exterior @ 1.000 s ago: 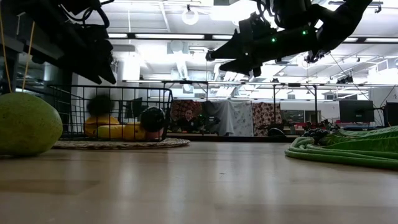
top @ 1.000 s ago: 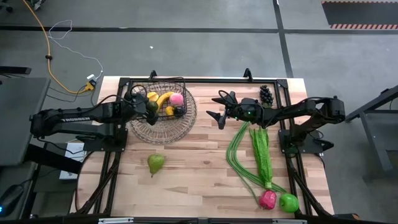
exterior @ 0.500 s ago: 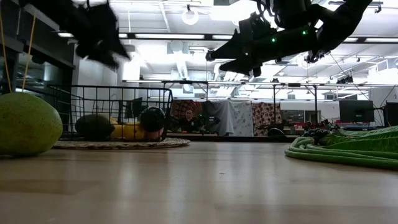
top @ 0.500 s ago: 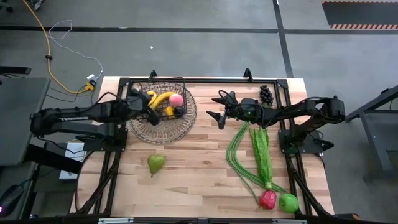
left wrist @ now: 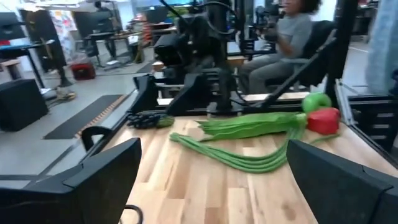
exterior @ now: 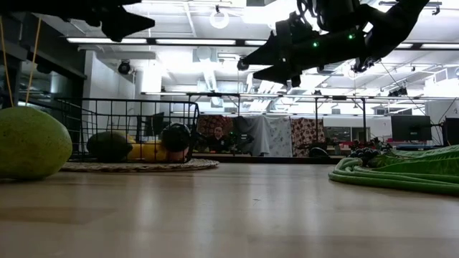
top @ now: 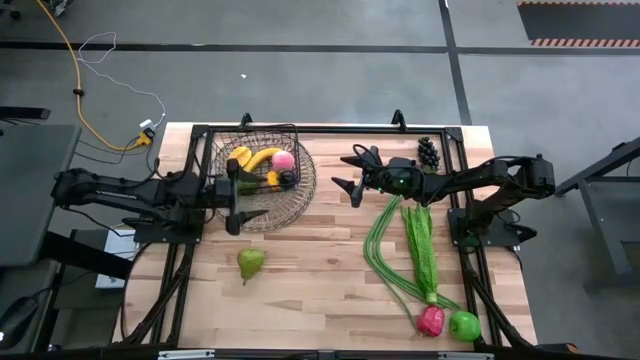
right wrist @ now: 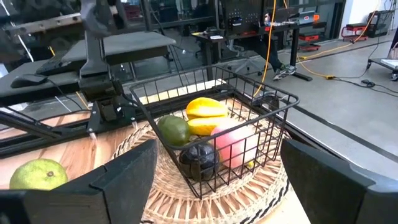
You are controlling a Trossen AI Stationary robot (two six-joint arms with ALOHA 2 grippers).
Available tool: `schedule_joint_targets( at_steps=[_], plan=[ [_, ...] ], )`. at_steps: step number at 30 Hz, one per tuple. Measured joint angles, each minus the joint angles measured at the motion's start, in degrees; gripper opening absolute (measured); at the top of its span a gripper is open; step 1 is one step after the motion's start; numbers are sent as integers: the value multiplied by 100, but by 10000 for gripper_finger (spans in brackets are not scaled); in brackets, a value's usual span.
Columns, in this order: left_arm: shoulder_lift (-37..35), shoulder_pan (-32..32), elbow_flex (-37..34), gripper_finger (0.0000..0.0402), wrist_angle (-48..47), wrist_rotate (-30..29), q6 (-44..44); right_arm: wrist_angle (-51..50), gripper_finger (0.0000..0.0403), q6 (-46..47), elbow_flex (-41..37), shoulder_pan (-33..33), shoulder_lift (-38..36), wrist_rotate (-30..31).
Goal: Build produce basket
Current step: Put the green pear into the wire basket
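The dark wire basket stands on a round woven mat at the far left. It holds a banana, a pink peach, a dark fruit and a green avocado. My left gripper is open and empty, raised over the mat's near edge. My right gripper is open and empty, raised to the right of the basket. A green pear lies on the table.
Long green beans and leafy greens lie on the right half. A red pepper and a green apple lie at the near right. Dark grapes lie at the far right. A person sits beyond the table.
A green avocado has fallen from under my left gripper into the basket and come to rest beside the banana. My left gripper has risen and drawn back from above the basket toward the table's near edge.
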Motion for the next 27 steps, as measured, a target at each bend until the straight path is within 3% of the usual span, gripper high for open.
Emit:
schedule_joint_targets(
  at_steps=[4, 27],
  plan=[
    [-90, 11, -116, 388, -16, -280, -119, 153, 332, -28, 0, -1, -2, 1],
    [-104, 5, -118, 388, -179, -413, -266, 237, 332, -54, 2, -37, -2, -2]
  ],
)
